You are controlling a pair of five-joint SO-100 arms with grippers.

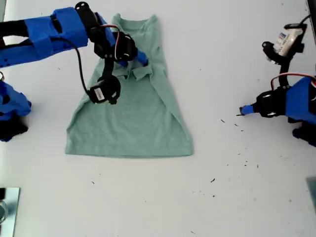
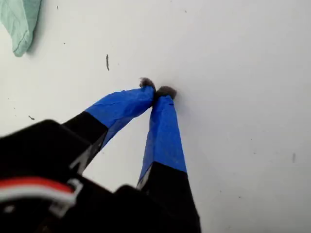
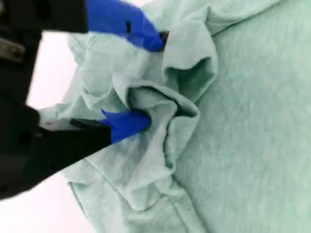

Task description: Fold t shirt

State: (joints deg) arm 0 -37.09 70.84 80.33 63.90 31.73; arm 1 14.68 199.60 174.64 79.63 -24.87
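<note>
The pale green t shirt lies flat on the white table, collar toward the far edge, with both sides folded in over the body. My second gripper hovers over its upper chest, reaching in from the exterior view's left. In the second wrist view the second gripper is open, and a bunched fold of the t shirt sits between its blue fingers. My first gripper rests at the exterior view's right, apart from the shirt. Seen close up, the first gripper is shut on nothing, tips against bare table, with only a corner of the t shirt showing.
Small dark specks dot the white table between the shirt and the first arm. A metallic object sits at the exterior view's lower left corner. The second arm's black cable and motor hang over the shirt.
</note>
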